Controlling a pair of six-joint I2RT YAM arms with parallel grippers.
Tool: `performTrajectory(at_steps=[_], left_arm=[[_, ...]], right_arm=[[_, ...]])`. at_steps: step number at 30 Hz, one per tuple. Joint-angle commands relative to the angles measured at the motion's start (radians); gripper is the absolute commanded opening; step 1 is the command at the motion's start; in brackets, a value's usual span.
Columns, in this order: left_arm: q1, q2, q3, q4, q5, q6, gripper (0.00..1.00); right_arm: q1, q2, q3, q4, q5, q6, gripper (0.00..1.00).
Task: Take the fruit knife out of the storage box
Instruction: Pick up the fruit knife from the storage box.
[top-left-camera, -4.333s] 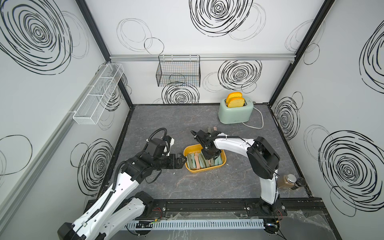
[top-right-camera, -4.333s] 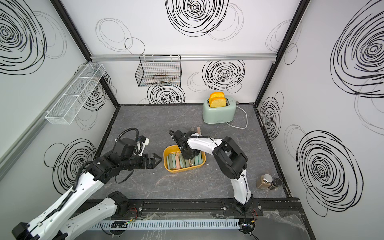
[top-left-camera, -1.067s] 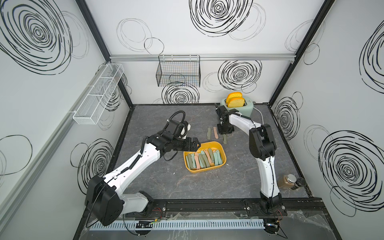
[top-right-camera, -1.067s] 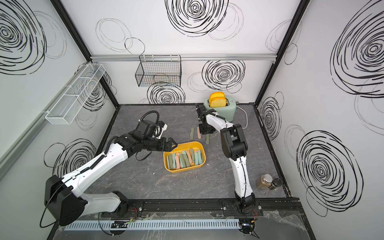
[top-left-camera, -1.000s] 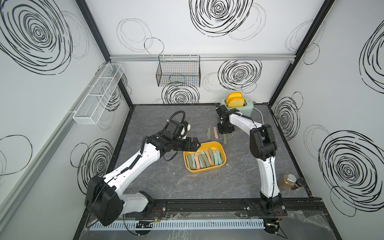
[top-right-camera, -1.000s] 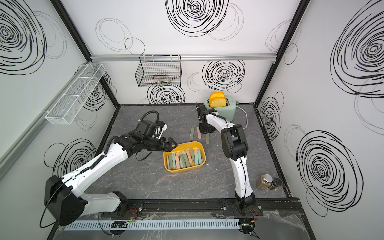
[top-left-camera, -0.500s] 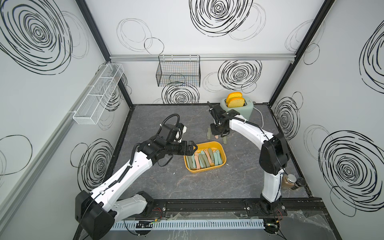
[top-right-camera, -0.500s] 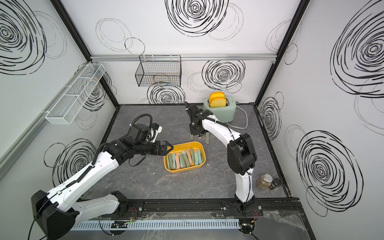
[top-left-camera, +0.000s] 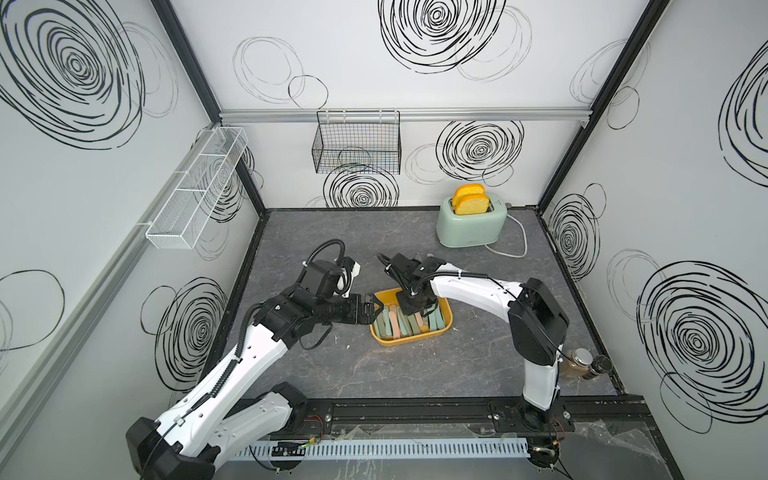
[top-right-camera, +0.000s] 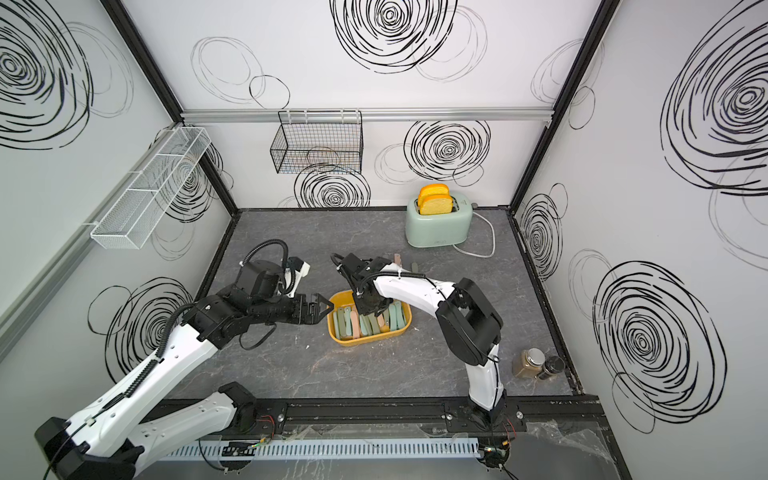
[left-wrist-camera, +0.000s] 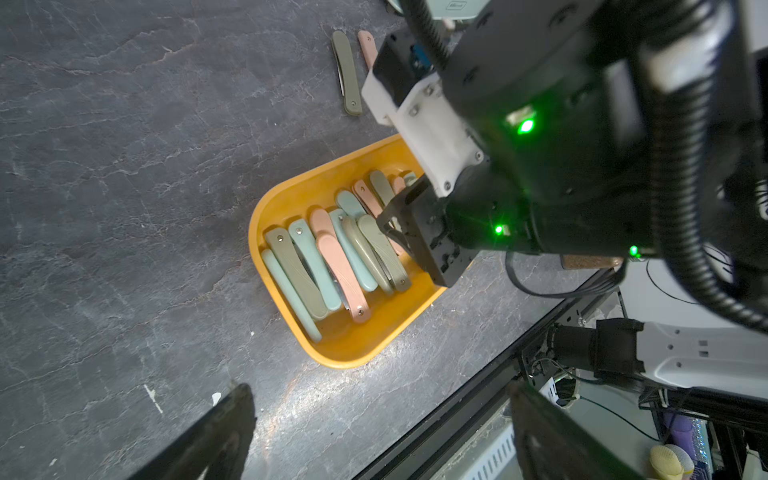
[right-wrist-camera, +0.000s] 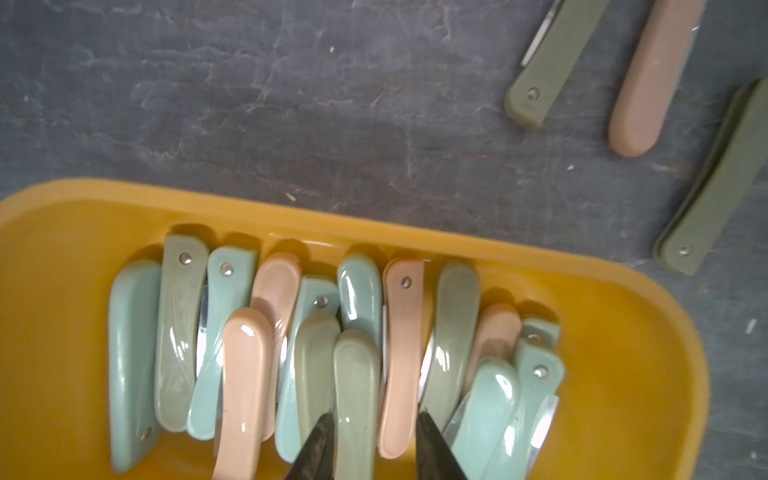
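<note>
Fingers (right-wrist-camera: 320, 440) of right gripper (right-wrist-camera: 371, 444) narrowly straddle olive knife (right-wrist-camera: 355, 399).

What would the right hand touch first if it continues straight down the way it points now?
Most likely the olive-green folded knife in the yellow box: the right hand points down into the box with this handle between its fingertips. Whether they already touch it is unclear.
</note>
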Motion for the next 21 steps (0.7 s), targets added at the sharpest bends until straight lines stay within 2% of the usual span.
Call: performTrajectory(at_steps=[1, 21], left_arm=[[0.008, -0.028, -0.012, -0.025, -0.013, -0.01, 0.98], [0.009, -0.063, -0.054, -0.028, -0.014, -0.026, 0.98]], right_arm=[[0.006, -0.014, -0.022, 0.025, 0.0, 0.048, 0.36], [0.021, 0.074, -0.098, 0.101, -0.032, 0.039, 0.33]])
